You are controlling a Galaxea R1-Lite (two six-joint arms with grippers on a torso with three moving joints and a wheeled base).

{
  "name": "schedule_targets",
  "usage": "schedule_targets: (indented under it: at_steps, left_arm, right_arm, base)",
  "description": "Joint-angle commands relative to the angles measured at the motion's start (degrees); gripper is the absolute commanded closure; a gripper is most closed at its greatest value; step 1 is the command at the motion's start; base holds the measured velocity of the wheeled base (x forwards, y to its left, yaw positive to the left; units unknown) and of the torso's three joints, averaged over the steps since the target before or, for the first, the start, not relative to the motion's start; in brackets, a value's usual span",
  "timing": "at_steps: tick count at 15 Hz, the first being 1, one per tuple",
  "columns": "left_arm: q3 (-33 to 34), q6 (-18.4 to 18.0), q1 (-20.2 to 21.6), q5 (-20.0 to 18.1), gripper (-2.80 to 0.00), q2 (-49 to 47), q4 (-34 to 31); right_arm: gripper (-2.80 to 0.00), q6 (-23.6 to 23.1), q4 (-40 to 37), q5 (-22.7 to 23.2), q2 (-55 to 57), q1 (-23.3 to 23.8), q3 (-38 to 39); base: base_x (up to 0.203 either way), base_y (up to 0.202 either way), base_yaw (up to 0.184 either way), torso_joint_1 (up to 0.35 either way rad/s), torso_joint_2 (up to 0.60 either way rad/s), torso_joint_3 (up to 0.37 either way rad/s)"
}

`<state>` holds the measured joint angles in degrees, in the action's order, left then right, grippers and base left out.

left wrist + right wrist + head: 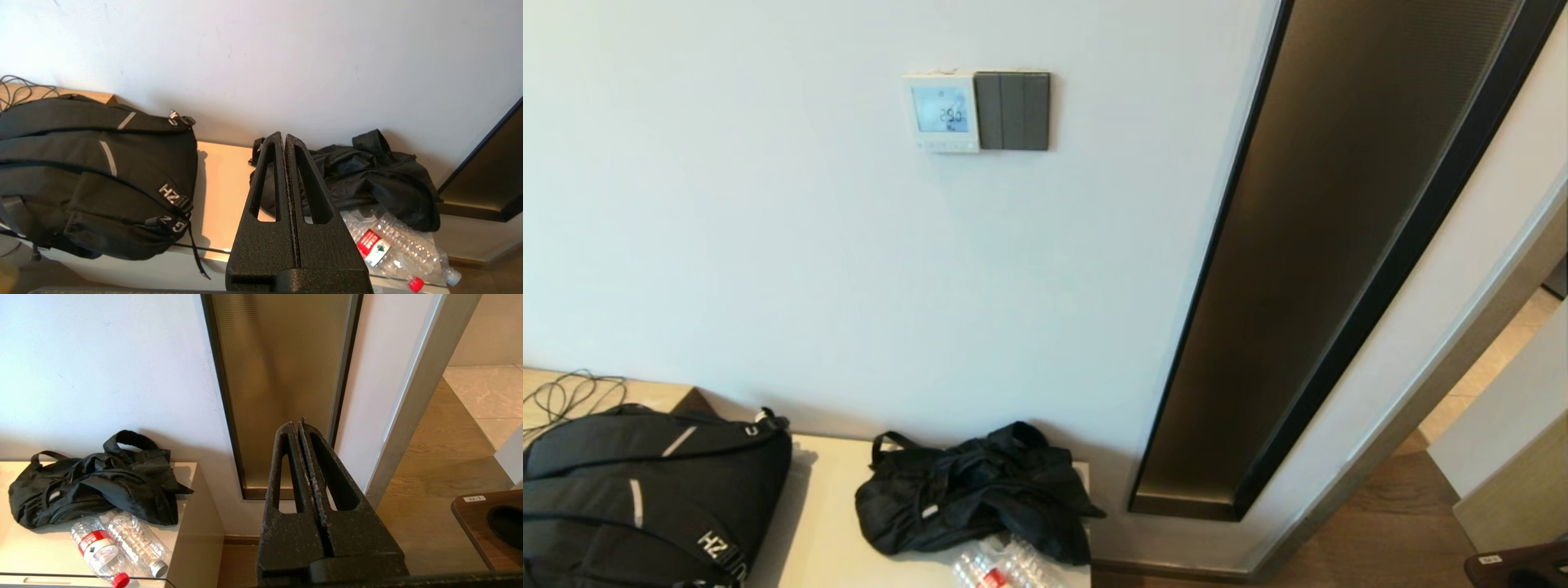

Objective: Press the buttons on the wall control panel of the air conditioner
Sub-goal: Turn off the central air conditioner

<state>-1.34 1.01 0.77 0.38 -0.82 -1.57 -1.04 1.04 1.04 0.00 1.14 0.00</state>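
The air conditioner's wall control panel [940, 111] is a small white square on the wall, with a light-blue screen showing digits. Its row of tiny buttons [945, 145] runs along the strip below the screen. Neither arm shows in the head view. My left gripper [284, 136] is shut and empty, low down, pointing at the wall above the cabinet. My right gripper [297, 424] is shut and empty, low down, pointing at the bronze wall panel. The control panel shows in neither wrist view.
A dark grey three-gang switch plate [1012, 110] adjoins the panel's right side. A tall bronze panel [1323, 245] stands to the right. Below, a pale cabinet top [825, 523] holds a black backpack [645, 498], a crumpled black bag [972, 490] and plastic bottles [1005, 567].
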Motion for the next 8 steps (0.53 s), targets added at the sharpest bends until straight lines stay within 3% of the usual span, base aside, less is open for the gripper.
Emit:
schedule_targets:
  at_steps: [1, 3, 8]
  left_arm:
    - [0.11, -0.12, 0.02, 0.21, 0.0, 0.9, -0.03]
    - [0.64, -2.15, 0.02, 0.24, 0.0, 0.82, 0.17]
    - [0.81, -0.66, -0.33, -0.2, 0.0, 0.82, 1.05]
  right_arm:
    - [0.0, -0.02, 0.02, 0.02, 0.09, 0.0, 0.0]
    - [0.0, -0.02, 0.02, 0.02, 0.09, 0.0, 0.0]
    - [0.0, -0.02, 0.02, 0.02, 0.09, 0.0, 0.0]
  base:
    - [0.0, 0.0, 0.0, 0.0, 0.0, 0.0]
    - [0.0, 0.0, 0.0, 0.0, 0.0, 0.0]
    - [0.0, 0.0, 0.0, 0.0, 0.0, 0.0]
